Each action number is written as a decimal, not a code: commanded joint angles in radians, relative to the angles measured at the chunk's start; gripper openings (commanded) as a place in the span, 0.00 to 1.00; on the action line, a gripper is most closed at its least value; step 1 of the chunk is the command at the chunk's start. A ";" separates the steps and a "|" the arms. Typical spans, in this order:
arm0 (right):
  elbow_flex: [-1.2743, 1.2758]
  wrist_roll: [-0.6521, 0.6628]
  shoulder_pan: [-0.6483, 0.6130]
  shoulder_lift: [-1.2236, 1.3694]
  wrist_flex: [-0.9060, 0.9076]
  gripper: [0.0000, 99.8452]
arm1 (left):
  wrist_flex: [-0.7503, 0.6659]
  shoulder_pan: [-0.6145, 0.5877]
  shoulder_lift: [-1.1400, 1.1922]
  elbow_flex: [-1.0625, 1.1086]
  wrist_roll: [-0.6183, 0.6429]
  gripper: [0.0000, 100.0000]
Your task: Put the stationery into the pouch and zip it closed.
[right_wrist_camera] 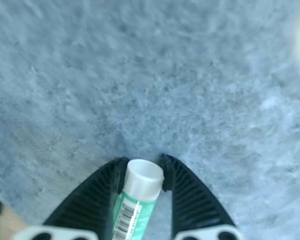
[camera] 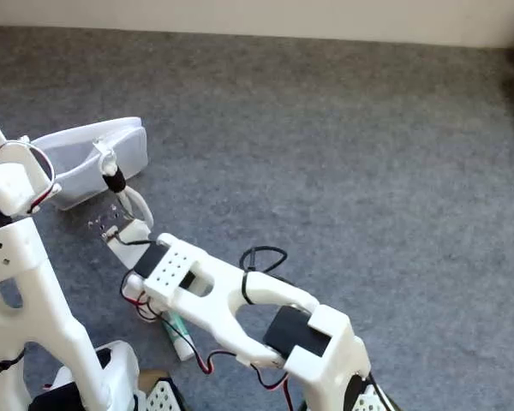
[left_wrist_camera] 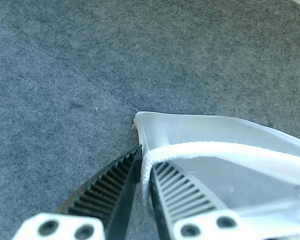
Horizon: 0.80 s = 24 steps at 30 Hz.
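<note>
My left gripper [left_wrist_camera: 143, 159] pinches the rim of the white pouch [left_wrist_camera: 215, 132] close to its corner, and one finger [left_wrist_camera: 185, 192] shows through the thin cloth. I cannot tell what is inside the pouch. My right gripper [right_wrist_camera: 144, 160] is pressed onto a glue stick [right_wrist_camera: 134, 212] (white cap, green label), with the cap at the tips. Seen from above, the pouch lies on the grey carpet [camera: 368, 171] on my left arm's side, and the carpet spreads wide to its right.
</note>
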 commanded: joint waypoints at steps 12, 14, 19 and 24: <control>0.125 0.249 0.093 -0.183 0.033 0.07 | 0.006 -0.005 -0.021 -0.015 -0.002 0.01; 0.125 0.138 0.094 -0.183 0.041 0.14 | 0.008 -0.005 -0.021 -0.015 -0.002 0.01; 0.125 0.117 0.087 -0.183 0.101 0.17 | 0.008 -0.007 -0.021 -0.015 -0.002 0.01; 0.131 0.112 0.091 -0.180 0.111 0.17 | 0.008 -0.007 -0.021 -0.015 -0.002 0.01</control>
